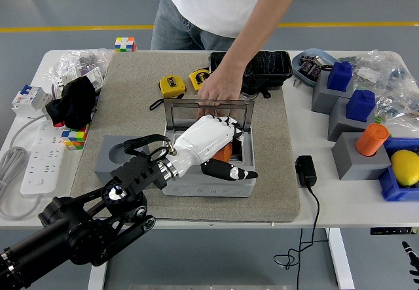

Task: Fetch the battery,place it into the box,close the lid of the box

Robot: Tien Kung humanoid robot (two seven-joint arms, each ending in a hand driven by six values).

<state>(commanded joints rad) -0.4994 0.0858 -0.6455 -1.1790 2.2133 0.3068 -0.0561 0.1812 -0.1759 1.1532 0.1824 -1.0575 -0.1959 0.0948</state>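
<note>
One orange battery (224, 152) under left hand (208, 143), fingers curled round it, inside box (208, 184).

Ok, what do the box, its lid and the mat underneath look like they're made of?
Box: likely matte grey moulded plastic, smooth with embossed marks. Lid: clear, probably plastic; the mat shows through it. Mat: beige felt or dense fabric, by its dull fuzzy look.

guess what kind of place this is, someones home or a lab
Most likely a robotics lab or test workshop, not a home: a white height-adjustable table on a grey floor with a yellow floor line, and sorting props such as the grey stands with blue blocks laid out.
</note>
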